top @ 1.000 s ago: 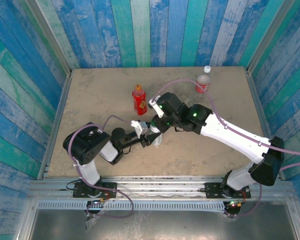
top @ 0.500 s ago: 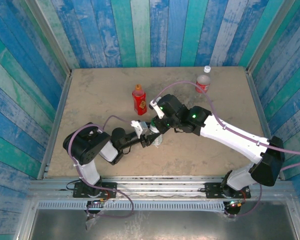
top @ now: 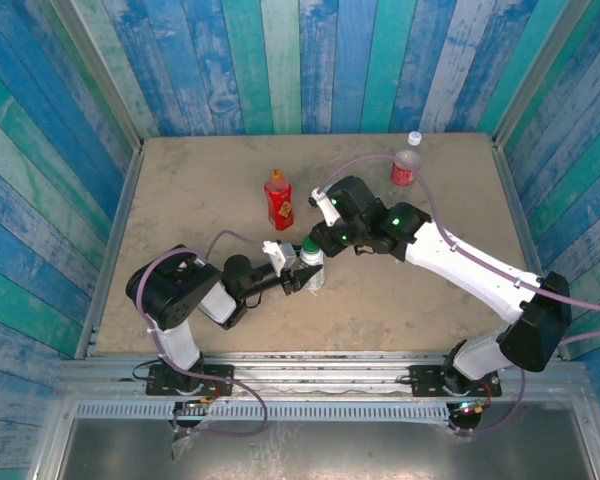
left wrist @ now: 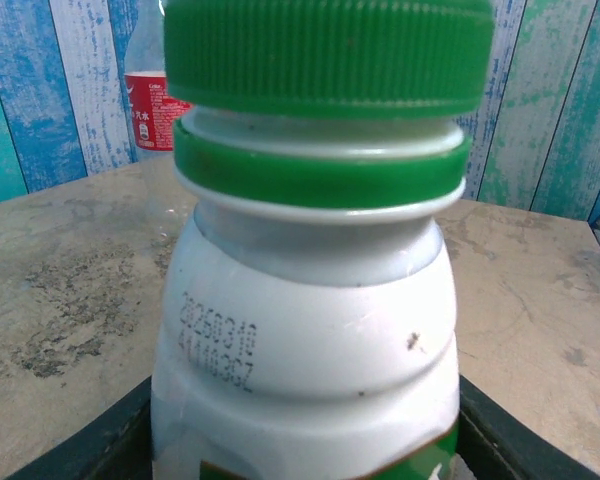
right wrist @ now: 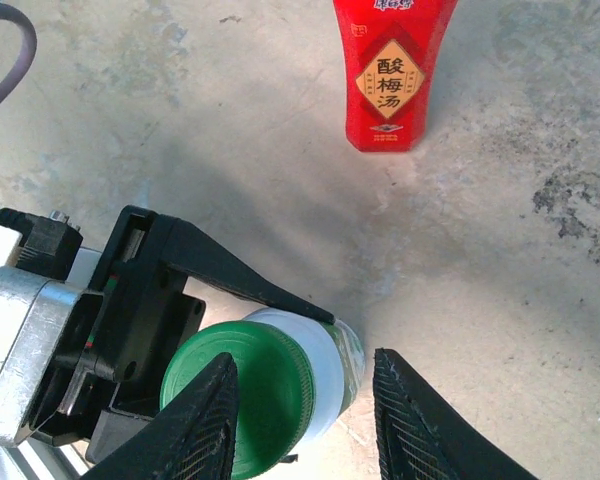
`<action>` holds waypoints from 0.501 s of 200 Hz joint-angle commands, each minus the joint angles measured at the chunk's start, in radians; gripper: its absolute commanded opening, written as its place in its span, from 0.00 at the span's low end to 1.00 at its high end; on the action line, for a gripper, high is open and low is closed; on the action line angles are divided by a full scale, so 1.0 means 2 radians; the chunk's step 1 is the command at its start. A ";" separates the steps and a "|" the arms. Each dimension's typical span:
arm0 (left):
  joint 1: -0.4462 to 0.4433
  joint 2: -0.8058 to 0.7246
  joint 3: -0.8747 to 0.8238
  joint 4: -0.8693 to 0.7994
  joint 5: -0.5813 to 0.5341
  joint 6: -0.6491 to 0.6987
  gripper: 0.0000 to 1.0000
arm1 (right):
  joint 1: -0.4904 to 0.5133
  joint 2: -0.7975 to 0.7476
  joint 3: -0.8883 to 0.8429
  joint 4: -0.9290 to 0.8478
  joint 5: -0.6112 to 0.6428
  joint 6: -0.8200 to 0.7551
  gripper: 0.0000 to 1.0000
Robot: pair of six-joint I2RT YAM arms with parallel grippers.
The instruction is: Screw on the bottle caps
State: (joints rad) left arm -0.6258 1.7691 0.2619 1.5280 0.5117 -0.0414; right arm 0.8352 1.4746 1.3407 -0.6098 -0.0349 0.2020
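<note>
- Readable text first: the red bottle (right wrist: 392, 70) has a gold diamond label with 酸梅汤 on it. There's more print along its top edge, but it's cut off in my right wrist view.
- The white bottle (left wrist: 300, 340) has a dotted code stamped in two lines on its shoulder. The top line looks like 20260310, and I can't make out the second line for sure.
- The clear bottle (top: 406, 166) has a red label with white print, too small and blurry for me to read.
- The white bottle is smooth, glossy plastic with a rounded shoulder and green print low on the body. The green cap (left wrist: 328, 55) is ribbed round the side and sits on top. Below it is a green ring (left wrist: 320, 170), with a thin strip of white neck showing between the two.
- My left end effector (top: 302, 275) is pinching the white bottle's body, with a dark finger pressed against each side. The bottle stands upright near the middle of the surface (top: 180, 200).
- My right end effector (right wrist: 305, 358) is spread, with its fingers on either side of the green cap. One finger overlaps the cap's edge and the other is clear of the bottle.
- The red bottle is squarish and opaque. It stands just behind the white one and has an orange cap (top: 277, 177) on.
- The clear bottle stands at the far right edge with a white cap (top: 414, 138) on. I can't tell what's in it.
- The surface is matte beige and stone-like, with dark smudges. The walls (top: 280, 60) are weathered blue and teal planks.
</note>
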 commanded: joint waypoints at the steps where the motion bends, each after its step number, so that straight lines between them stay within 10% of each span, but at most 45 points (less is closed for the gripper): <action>1: -0.003 0.004 -0.002 -0.051 0.012 0.000 0.58 | -0.009 0.010 -0.002 0.005 -0.036 0.008 0.39; 100: -0.002 0.004 0.003 -0.054 0.004 -0.019 0.55 | -0.026 -0.019 -0.076 0.010 -0.115 0.040 0.21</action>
State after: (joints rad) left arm -0.6258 1.7691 0.2638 1.5238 0.5159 -0.0422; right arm 0.7887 1.4559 1.2579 -0.4919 -0.2081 0.2527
